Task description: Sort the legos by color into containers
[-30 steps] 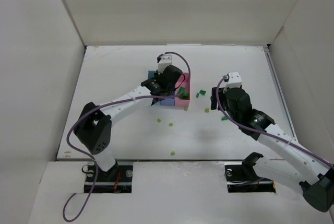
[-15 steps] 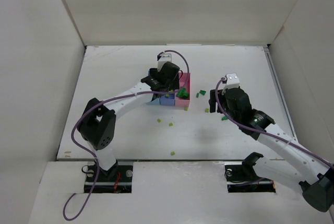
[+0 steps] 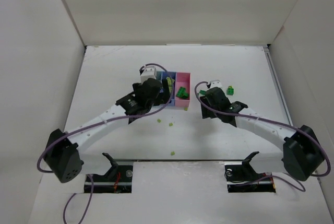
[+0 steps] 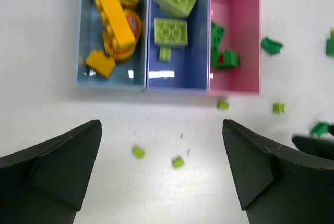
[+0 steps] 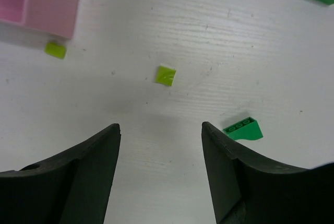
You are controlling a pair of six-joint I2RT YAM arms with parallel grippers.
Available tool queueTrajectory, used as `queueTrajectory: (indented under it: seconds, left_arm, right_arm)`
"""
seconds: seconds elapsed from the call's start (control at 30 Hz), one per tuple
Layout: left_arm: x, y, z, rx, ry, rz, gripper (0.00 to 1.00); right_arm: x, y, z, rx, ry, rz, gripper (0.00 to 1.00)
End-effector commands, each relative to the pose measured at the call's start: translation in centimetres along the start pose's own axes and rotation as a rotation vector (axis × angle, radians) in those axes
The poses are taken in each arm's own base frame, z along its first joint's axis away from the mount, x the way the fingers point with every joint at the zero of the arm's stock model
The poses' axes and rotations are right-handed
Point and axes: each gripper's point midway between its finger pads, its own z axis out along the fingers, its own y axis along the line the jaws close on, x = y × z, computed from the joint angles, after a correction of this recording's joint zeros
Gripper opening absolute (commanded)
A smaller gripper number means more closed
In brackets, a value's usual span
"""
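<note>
The containers are one tray of three joined bins: light blue [image 4: 83,36], periwinkle [image 4: 201,36] and pink [image 4: 245,25]. Yellow-orange legos [image 4: 115,20] lie in the light blue bin, lime green bricks [image 4: 171,31] in the periwinkle one, dark green pieces [image 4: 223,56] in the pink one. My left gripper [image 4: 162,127] hangs wide open in front of the tray, over two loose lime bits [image 4: 138,152] [image 4: 178,162]. Right of the tray, my right gripper [image 5: 160,126] is open and empty above the table, with a lime piece [image 5: 165,75] just ahead and a dark green slope brick [image 5: 243,129] beside its right finger.
More loose pieces lie around: a lime bit [image 5: 55,50] by the pink bin's corner, dark green pieces [image 4: 271,45] right of the tray, a dark green brick [image 3: 229,89] beyond the right gripper, and a lime bit [image 3: 173,153] near the front edge. White walls enclose the table.
My left gripper has opened and pulled back from above the periwinkle bin toward the near left. The right arm has swung left, closer to the tray.
</note>
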Motion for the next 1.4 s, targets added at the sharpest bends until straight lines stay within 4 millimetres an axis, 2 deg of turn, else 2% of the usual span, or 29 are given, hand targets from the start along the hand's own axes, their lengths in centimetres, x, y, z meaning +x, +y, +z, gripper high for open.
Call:
queueTrajectory:
  seconds: [0.0, 0.03, 0.07, 0.17, 0.23, 0.33, 0.37, 0.4, 0.7, 0.83, 0.97, 1.23, 1.37]
  left_arm:
    - [3.6, 1.3, -2.1, 0.0, 0.061, -0.047, 1.0]
    - [3.9, 1.4, -3.0, 0.012, 0.058, -0.081, 1.0]
    - [5.5, 2.2, -3.4, -0.001, 0.089, -0.076, 1.0]
    - [7.2, 3.3, -4.4, 0.0, 0.112, -0.121, 1.0]
    - [7.6, 3.2, -4.8, 0.019, 0.119, -0.134, 1.0]
    - [7.7, 3.7, -5.5, 0.022, 0.115, -0.172, 1.0]
    - [7.5, 3.6, -5.7, 0.031, 0.106, -0.178, 1.0]
    - [7.6, 3.7, -5.7, 0.024, 0.112, -0.187, 1.0]
    - [7.9, 4.2, -6.0, 0.005, 0.114, -0.181, 1.0]
    - [7.9, 4.1, -6.0, -0.002, 0.119, -0.186, 1.0]
    - [8.0, 4.3, -6.0, -0.008, 0.125, -0.191, 1.0]
    - [7.7, 4.3, -6.1, -0.009, 0.112, -0.204, 1.0]
    - [8.0, 4.6, -6.2, -0.021, 0.123, -0.205, 1.0]
  right_arm:
    - [-2.0, 1.0, 0.6, -0.011, -0.032, 0.066, 0.67]
    - [-1.8, 1.1, 1.0, -0.009, -0.027, 0.064, 0.67]
    - [-1.3, 1.2, 1.7, -0.001, -0.007, 0.056, 0.67]
    - [-1.2, 1.1, 3.0, 0.021, 0.004, 0.068, 0.64]
    - [-1.4, 1.2, 3.7, 0.018, 0.004, 0.076, 0.63]
    - [-1.0, 1.2, 5.1, 0.033, 0.026, 0.075, 0.58]
    - [-1.3, 1.3, 5.4, 0.032, 0.022, 0.077, 0.54]
    - [-0.7, 1.3, 5.8, 0.039, 0.041, 0.07, 0.54]
    - [-1.2, 0.5, 7.3, 0.054, 0.033, 0.105, 0.54]
    - [-0.9, 0.4, 7.8, 0.052, 0.046, 0.108, 0.45]
    - [-0.4, 0.4, 7.9, 0.046, 0.058, 0.106, 0.38]
    - [-0.6, 0.5, 7.9, 0.043, 0.048, 0.109, 0.31]
    - [-0.9, 0.5, 7.7, 0.04, 0.04, 0.112, 0.23]
